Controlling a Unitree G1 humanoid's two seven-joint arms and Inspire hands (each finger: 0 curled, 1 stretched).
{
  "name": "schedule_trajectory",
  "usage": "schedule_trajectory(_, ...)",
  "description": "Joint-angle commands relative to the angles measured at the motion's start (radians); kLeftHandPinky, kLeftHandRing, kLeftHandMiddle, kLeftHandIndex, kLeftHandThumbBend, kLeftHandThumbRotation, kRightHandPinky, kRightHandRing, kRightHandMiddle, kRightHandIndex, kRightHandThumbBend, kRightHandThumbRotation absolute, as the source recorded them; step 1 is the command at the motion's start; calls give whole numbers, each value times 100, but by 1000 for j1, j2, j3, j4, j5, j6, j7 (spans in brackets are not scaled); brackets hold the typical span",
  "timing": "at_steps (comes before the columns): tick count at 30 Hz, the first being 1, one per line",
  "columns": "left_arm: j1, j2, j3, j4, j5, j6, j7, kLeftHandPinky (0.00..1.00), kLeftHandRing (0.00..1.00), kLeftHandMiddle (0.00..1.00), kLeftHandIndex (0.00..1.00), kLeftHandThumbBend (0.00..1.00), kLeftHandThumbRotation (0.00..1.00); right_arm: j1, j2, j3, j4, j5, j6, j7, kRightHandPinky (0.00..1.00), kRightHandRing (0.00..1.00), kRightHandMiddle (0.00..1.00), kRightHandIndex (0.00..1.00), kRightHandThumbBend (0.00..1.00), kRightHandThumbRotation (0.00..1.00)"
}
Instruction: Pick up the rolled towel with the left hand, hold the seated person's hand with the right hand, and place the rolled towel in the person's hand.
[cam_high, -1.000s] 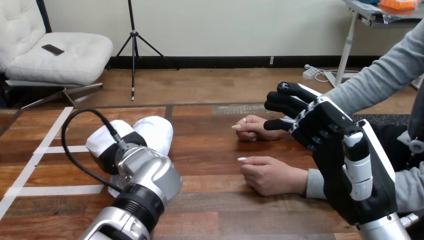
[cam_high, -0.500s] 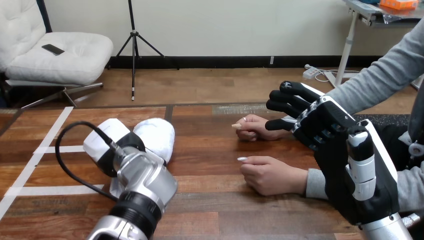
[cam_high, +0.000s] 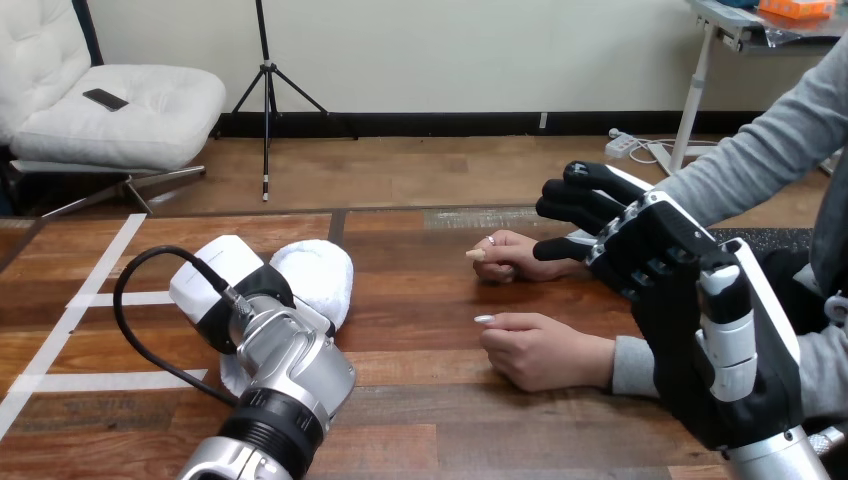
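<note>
- The left arm's silver forearm reaches in from the bottom edge over the wooden table.
- The right hand is raised at the right, its fingers spread and only slightly bent, holding nothing.
- The person's nearer hand lies palm down on the table, loosely curled.
- The left hand sits across the middle of the rolled towel, its white back turned to the camera; whether it has hold of the towel cannot be told.
- The towel lies on the table at the left, well apart from both of the person's hands.
- The person's farther hand rests on the table; contact with the right hand cannot be told.
</note>
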Motion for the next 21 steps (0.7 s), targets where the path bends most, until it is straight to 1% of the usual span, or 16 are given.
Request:
schedule_trajectory(1, -3, 17, -7, -61, 7, -12, 0, 14, 22, 35, 60, 69, 0, -27, -8, -15, -35, 1, -16, -7, 69, 82, 80, 79, 80, 90)
schedule_trajectory(6, 9, 23, -13, -85, 14, -11, -4, 13, 20, 33, 61, 71, 0, -29, -2, -16, -22, -4, -25, -5, 69, 81, 80, 79, 79, 90)
schedule_trajectory(11, 18, 30, -17, -101, 18, -12, -7, 13, 21, 33, 61, 71, 0, -34, 13, -17, -1, -6, -34, -10, 69, 80, 79, 79, 76, 88)
schedule_trajectory(16, 25, 34, -16, -118, 19, -9, -13, 13, 22, 34, 61, 70, 0, -34, 12, -15, 4, -7, -33, -9, 68, 79, 78, 78, 75, 87)
schedule_trajectory(21, 39, 40, -17, -143, 22, -11, -15, 13, 22, 35, 62, 70, 0, -34, 9, -13, 10, -14, -35, -6, 67, 79, 78, 77, 76, 86)
